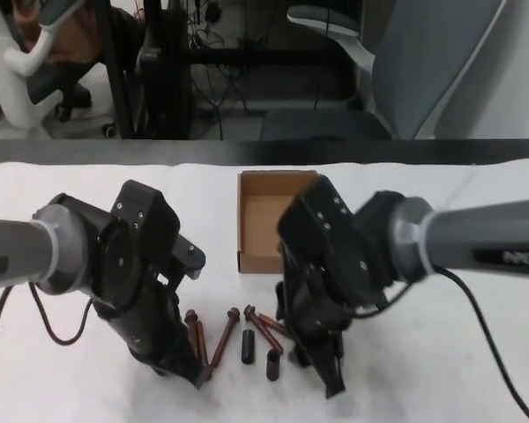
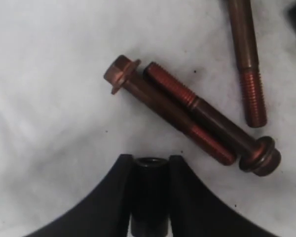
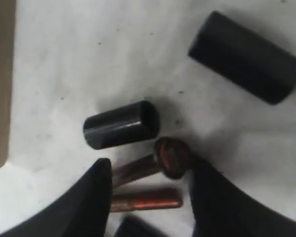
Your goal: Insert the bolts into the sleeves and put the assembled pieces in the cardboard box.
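Desk [image 1: 476, 352] carries everything, and the cardboard box [image 1: 263, 220] sits beyond both claws, nearer the right one. Right claw [image 3: 150, 167] is wide, straddling a bolt [image 3: 171, 157] whose long axis runs finger to finger, probably awkward to pinch. Left claw [image 2: 150, 160] is clamped on a sleeve [image 2: 150, 197], with paired bolts [image 2: 207, 114] just ahead, oblique to its bore. Loose sleeve [image 3: 121, 125] lies just beyond the straddled bolt's head.

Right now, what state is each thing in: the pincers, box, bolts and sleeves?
Left pincer: shut on a sleeve.
Right pincer: open, straddling a bolt.
Cardboard box: open-topped, visible part empty.
Paired bolts: lying flat, unsleeved.
Loose sleeve: on its side, no bolt inside.
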You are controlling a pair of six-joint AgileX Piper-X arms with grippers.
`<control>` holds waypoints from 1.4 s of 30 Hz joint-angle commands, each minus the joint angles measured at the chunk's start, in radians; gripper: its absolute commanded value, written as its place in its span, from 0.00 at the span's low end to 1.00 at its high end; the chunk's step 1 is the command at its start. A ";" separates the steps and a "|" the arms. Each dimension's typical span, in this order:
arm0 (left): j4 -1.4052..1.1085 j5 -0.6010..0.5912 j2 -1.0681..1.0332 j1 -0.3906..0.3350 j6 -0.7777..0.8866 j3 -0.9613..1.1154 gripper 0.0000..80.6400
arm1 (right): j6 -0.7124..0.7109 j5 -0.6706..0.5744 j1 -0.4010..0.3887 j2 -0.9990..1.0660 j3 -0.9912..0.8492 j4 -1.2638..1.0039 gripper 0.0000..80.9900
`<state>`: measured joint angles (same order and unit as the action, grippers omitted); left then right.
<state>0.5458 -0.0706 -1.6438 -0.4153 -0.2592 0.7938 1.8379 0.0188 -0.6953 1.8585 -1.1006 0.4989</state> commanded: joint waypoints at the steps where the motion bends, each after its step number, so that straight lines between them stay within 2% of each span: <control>1: 0.082 -0.007 -0.005 -0.002 0.006 -0.017 0.02 | 0.010 -0.005 0.003 0.036 -0.046 0.060 0.57; 8: 0.081 -0.007 0.042 -0.002 0.006 -0.017 0.02 | 0.001 0.015 0.003 0.039 -0.055 0.224 0.57; 14: 0.071 -0.007 0.137 -0.002 0.006 -0.017 0.02 | -0.005 0.022 0.026 0.060 -0.055 0.255 0.57; 16: 0.071 -0.007 0.161 -0.002 0.006 -0.017 0.02 | -0.008 0.018 0.036 0.063 -0.055 0.255 0.51; 19: 0.085 -0.007 0.190 -0.002 0.006 -0.017 0.02 | -0.013 0.028 0.039 0.065 -0.055 0.255 0.33; 20: 0.101 -0.007 0.199 -0.002 0.006 -0.017 0.02 | -0.013 0.037 0.039 0.068 -0.055 0.255 0.30; 26: 0.157 -0.007 0.265 -0.002 0.012 -0.022 0.02 | -0.038 -0.002 0.048 0.097 -0.055 0.214 0.29; 28: 0.154 -0.012 0.279 -0.002 0.013 -0.022 0.02 | -0.076 0.000 0.048 0.098 -0.055 0.207 0.18; 30: 0.152 -0.053 0.291 -0.002 0.037 -0.022 0.02 | -0.169 0.010 0.048 0.095 -0.055 0.185 0.01; 35: 0.074 -0.266 0.331 -0.002 0.117 -0.037 0.02 | -0.469 0.028 0.048 0.075 -0.055 0.103 0.01; 38: -0.025 -0.278 0.386 -0.002 0.165 -0.071 0.02 | -0.696 0.035 0.048 0.044 -0.055 0.062 0.01; 42: -0.126 -0.260 0.490 -0.002 0.174 -0.137 0.02 | -0.992 0.119 0.048 -0.033 -0.055 0.067 0.01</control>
<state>0.4928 -0.3309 -1.2135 -0.4153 -0.1016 0.6880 1.0187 0.0935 -0.6467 1.8740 -1.1601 0.5563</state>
